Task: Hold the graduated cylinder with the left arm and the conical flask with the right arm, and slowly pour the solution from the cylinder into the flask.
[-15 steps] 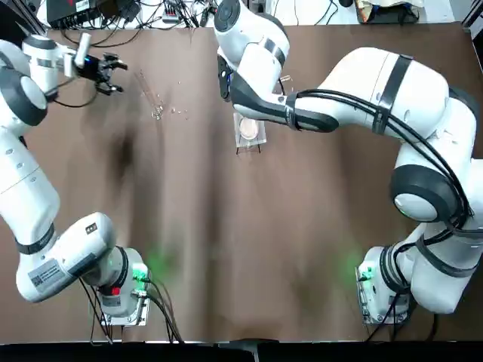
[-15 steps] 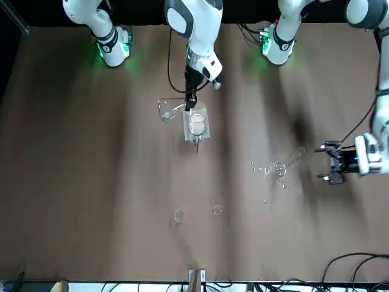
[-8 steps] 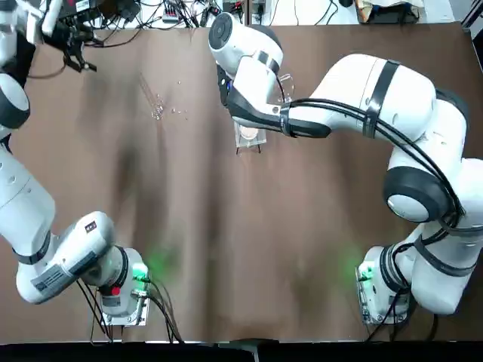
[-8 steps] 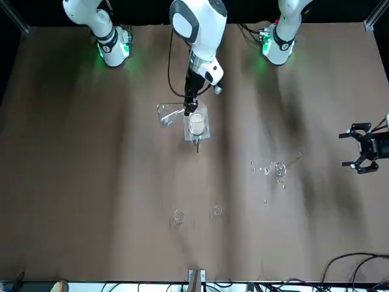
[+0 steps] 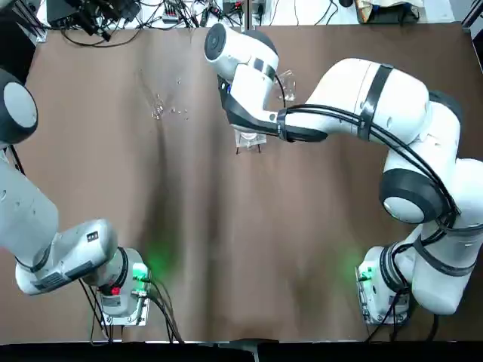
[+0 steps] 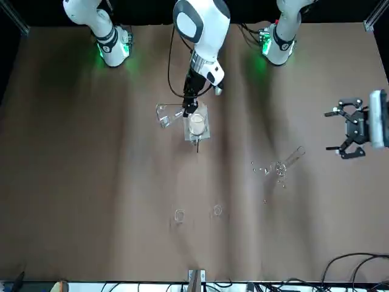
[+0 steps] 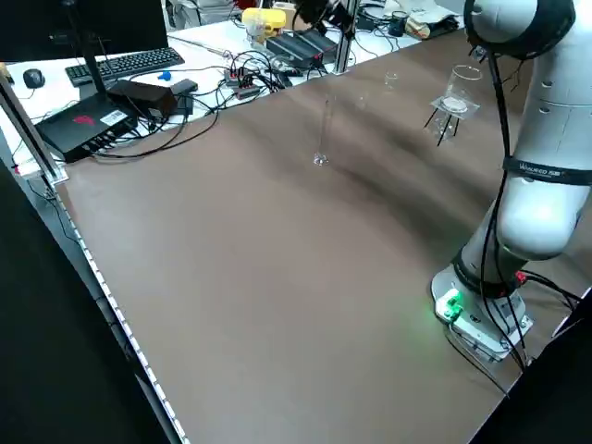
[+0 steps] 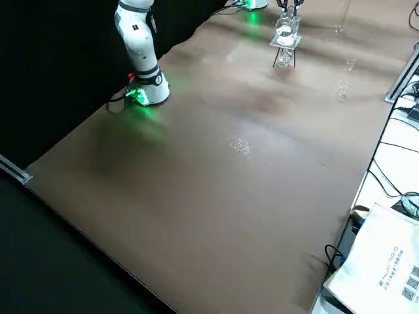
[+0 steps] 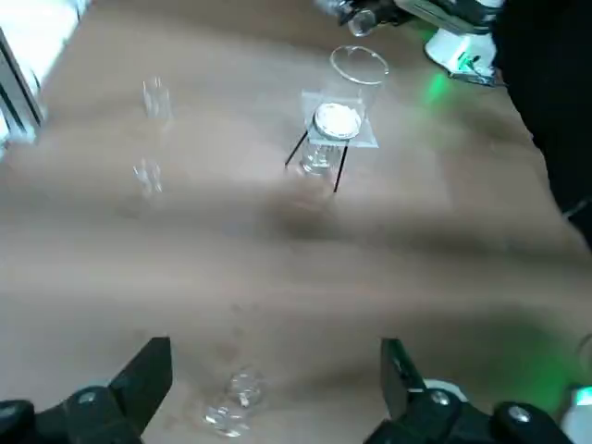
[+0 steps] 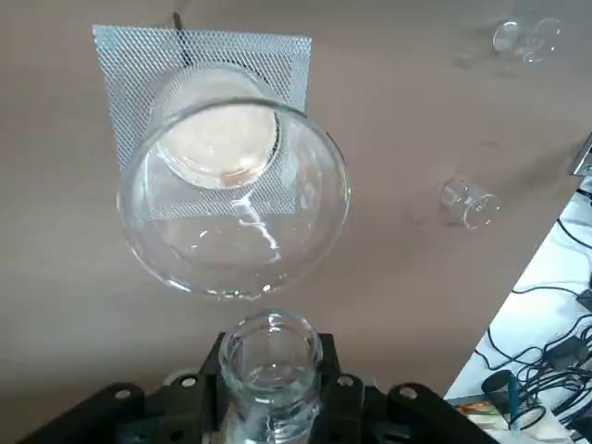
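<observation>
Clear conical flask (image 10: pixel 236 203) in my right pincer (image 10: pixel 270 393); grey mesh square (image 10: pixel 199 65) beyond it, brown table (image 6: pixel 91 182), black pincers.

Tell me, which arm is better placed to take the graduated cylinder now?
Left. The left pincer is open, empty, and on the graduated cylinder's side; the right pincer is shut on the conical flask.

Two robot arms stand at the table: the left arm (image 5: pixel 45 249) and the right arm (image 5: pixel 377 98). There is one graduated cylinder (image 7: pixel 324 129), one conical flask (image 6: pixel 165 114), one beaker (image 6: pixel 196 123) on one mesh stand (image 6: pixel 207 132), and two small glasses (image 6: pixel 178 215) (image 6: pixel 217 210) on the far side.
</observation>
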Tool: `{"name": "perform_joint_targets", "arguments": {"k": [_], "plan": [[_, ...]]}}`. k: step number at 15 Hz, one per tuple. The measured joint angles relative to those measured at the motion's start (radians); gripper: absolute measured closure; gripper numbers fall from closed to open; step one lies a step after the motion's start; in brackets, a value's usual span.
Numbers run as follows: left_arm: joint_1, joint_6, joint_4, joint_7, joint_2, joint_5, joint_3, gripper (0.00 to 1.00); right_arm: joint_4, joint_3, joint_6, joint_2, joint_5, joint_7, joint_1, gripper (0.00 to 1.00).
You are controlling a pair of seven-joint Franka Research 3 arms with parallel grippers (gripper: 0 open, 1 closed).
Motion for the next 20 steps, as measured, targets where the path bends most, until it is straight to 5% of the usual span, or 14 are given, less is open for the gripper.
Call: {"name": "perform_joint_targets", "arguments": {"k": [5,10,16,20], "plan": [[-0.169,0.092,-0.001,-0.390,-0.020,0.108,-0.003,0.00,0.046,0.000,-0.033,0.045,-0.042,0.001,0.022,0.61],[-0.299,0.162,-0.001,-0.838,-0.025,0.359,-0.004,0.00,0.064,0.000,-0.067,0.056,-0.097,0.000,0.040,0.61],[-0.357,0.177,-0.001,-1.176,-0.053,0.621,-0.008,0.00,0.064,0.000,-0.077,0.065,-0.133,-0.001,0.057,0.61],[-0.360,0.166,-0.003,-1.297,-0.078,0.698,-0.018,0.00,0.064,0.000,-0.086,0.069,-0.149,-0.003,0.070,0.61]]}}
